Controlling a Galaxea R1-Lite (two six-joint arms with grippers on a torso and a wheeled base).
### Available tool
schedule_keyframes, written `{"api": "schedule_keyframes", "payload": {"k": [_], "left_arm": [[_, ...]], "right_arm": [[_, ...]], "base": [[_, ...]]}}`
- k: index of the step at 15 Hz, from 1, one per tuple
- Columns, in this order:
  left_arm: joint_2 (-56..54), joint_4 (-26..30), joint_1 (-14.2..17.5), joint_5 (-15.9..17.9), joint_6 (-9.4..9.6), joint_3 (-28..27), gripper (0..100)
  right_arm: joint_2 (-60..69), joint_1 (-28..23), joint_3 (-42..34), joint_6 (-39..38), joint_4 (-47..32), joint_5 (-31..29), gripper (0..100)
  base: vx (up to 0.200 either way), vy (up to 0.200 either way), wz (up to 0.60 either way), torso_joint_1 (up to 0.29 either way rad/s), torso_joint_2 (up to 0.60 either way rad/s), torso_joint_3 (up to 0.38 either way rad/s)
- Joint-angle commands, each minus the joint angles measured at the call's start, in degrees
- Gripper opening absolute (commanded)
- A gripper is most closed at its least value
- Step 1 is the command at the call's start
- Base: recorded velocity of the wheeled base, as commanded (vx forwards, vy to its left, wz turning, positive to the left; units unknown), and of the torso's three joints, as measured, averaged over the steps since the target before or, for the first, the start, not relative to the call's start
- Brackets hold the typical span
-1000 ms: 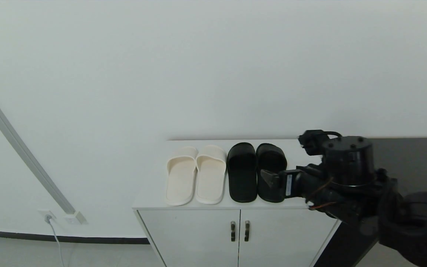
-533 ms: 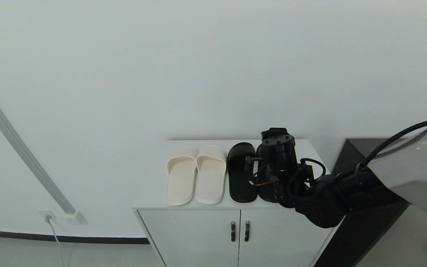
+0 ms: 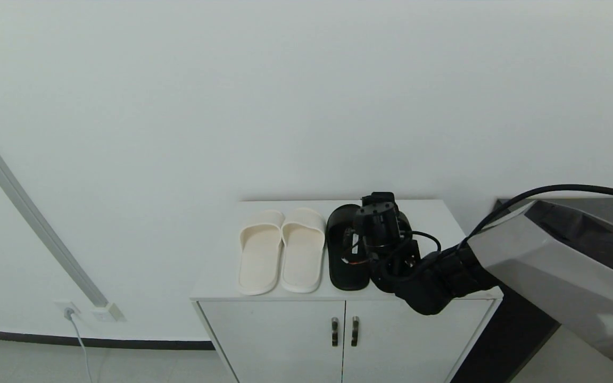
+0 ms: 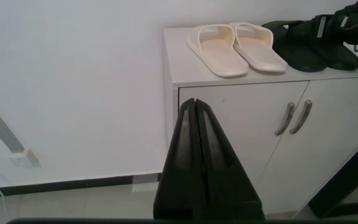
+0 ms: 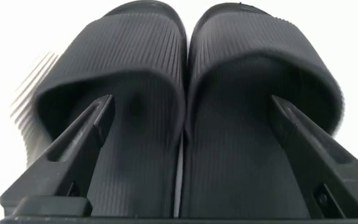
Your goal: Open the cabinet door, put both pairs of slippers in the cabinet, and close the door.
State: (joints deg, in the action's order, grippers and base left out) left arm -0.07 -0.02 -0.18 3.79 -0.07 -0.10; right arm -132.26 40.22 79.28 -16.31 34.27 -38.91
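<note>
Right wrist view: right gripper [image 5: 192, 106] spread wide, empty, straddling the 2 black slippers [image 5: 247, 56] lying side by side on the cabinet [image 3: 221, 286] top. Likely light, soft, grippy rubber; pinch both outer edges together

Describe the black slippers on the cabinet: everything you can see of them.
The black slippers are a matte, rubbery-looking pair with wide ribbed straps. They lie flat, side by side and touching, on the white cabinet top, straps toward the wall, on the robot's right of the cream slippers. The right gripper is open, with one of its fingers over each footbed, pointing into the straps. Whether they touch the slippers is unclear.
</note>
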Motion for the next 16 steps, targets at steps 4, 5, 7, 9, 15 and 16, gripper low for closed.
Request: {"api": "schedule_keyframes", "payload": {"k": [4, 5, 7, 9, 15, 16], "left_arm": [[0.07, -0.06, 0.01, -0.01, -0.01, 0.01, 0], [0.07, -0.06, 0.01, -0.01, -0.01, 0.01, 0], [0.07, 0.02, 0.01, -0.01, -0.01, 0.01, 0], [0.07, -0.06, 0.01, -0.01, -0.01, 0.01, 0], [0.07, -0.06, 0.01, -0.01, -0.1, 0.01, 0], [0.07, -0.06, 0.01, -0.01, -0.1, 0.01, 0]], "right_arm": [[-6.08, -1.98, 9.93, 0.23, -4.03, -0.81, 100], [-7.23, -2.25, 11.87, 0.23, -5.09, -0.99, 100], [-7.75, -2.16, 12.83, 0.31, -5.18, -0.99, 0], [-7.75, -2.25, 12.83, 0.31, -5.18, -0.99, 0], [1.74, -2.07, 5.89, 0.4, -4.82, -1.34, 0], [3.14, -1.98, 4.57, 0.49, -4.82, -1.34, 0]], "base": [[0.0, 0.0, 0.0, 0.0, 0.0, 0.0], [0.0, 0.0, 0.0, 0.0, 0.0, 0.0], [0.0, 0.0, 0.0, 0.0, 0.0, 0.0], [0.0, 0.0, 0.0, 0.0, 0.0, 0.0], [0.0, 0.0, 0.0, 0.0, 0.0, 0.0], [0.0, 0.0, 0.0, 0.0, 0.0, 0.0]]}}
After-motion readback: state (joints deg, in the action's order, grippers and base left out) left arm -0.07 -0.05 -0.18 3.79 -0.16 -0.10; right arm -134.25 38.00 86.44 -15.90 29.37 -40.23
